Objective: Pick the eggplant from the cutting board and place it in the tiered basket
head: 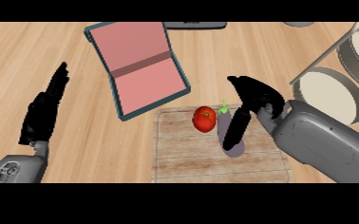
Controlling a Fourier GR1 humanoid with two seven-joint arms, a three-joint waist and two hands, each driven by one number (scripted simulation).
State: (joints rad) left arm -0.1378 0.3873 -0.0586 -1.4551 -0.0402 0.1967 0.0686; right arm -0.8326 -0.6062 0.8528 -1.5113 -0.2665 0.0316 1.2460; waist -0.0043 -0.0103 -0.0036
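Nearest the lower edge lies the pale, wood-grained rectangular cutting board [210,163], and on its upper right part rests the slim purple eggplant [227,135] with its small green stem pointing away from the robot. Its long axis runs near to far, tilted only slightly, so it lies almost in line with the fingers coming down over it. The black right hand [254,99] sits directly on top of the eggplant's right flank, one finger [237,128] stretched along the vegetable's length and the rest bent above it; the hand is still open over the eggplant, not yet closing round it. Just beside the eggplant to the left, touching or nearly so, sits a round red tomato [204,119], which the fingers must avoid nudging.

The black left hand [43,111] rests at the view's left, fingers straight and released, well apart from the board, so the right hand is plainly the nearer one.

Farther off lies a pink folded mat with a teal border [138,61], and at the right edge stands the round grey tiered basket [335,76], the lift's destination, up and to the right of the hand
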